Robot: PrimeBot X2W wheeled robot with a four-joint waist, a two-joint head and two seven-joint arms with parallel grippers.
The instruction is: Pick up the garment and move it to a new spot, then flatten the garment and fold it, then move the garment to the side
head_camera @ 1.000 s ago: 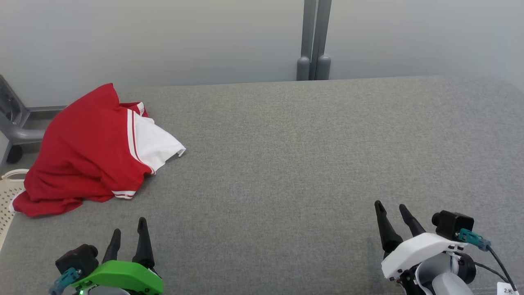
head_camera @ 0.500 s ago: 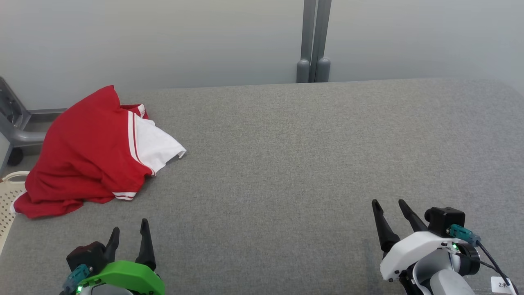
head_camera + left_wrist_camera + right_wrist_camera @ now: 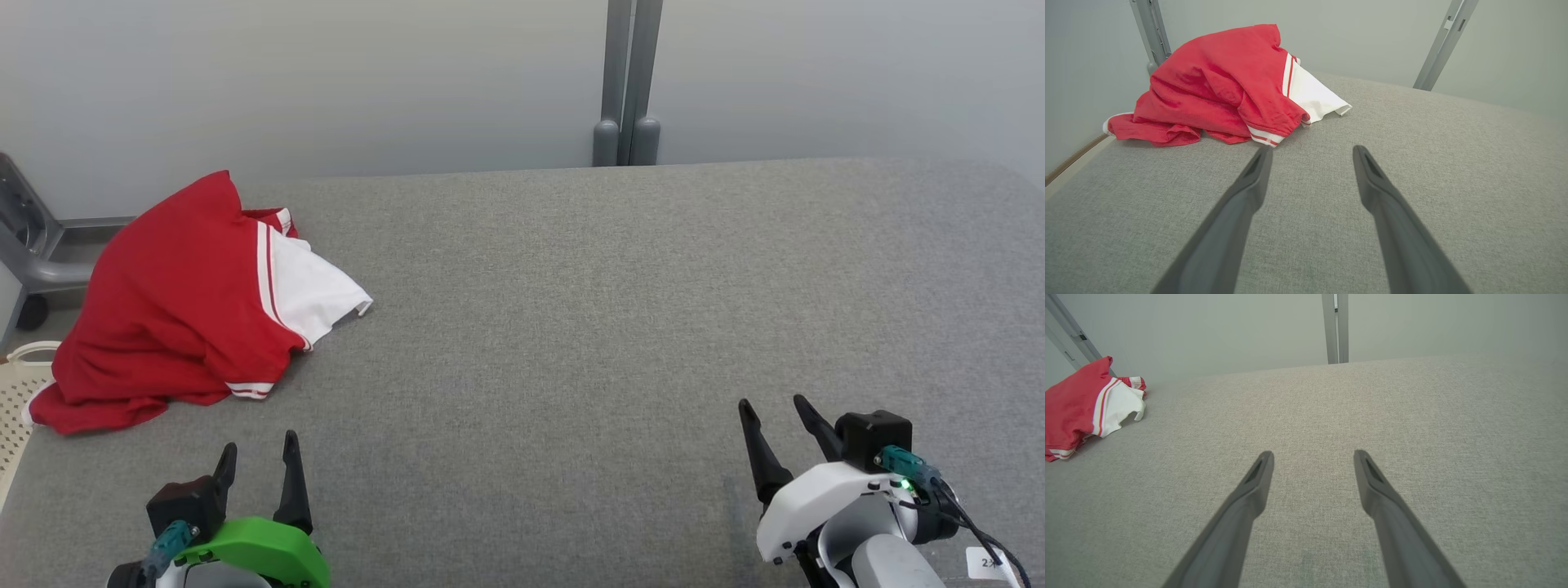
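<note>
A pale perforated plastic basket (image 3: 11, 392) pokes out beside the left edge of the grey fabric-covered table (image 3: 571, 286). Just right of it, the crumpled red garment with a white panel and white stripes (image 3: 163, 302) lies heaped at the table's far left corner. Its lowest red fold reaches the left edge and its white panel spreads toward the middle. At the near edge, left of centre, the green-shelled left gripper (image 3: 259, 445) has its 2 long dark fingers spread apart, holding nothing. Their tips point toward the garment's striped hem, near it but not touching. Behind the far edge, 2 grey metal upright posts (image 3: 627, 82) rise against the pale wall. Toward the near right corner, the white-shelled right gripper (image 3: 771, 402) also has its 2 fingers parted, holding nothing, over bare fabric and well apart from the garment.
</note>
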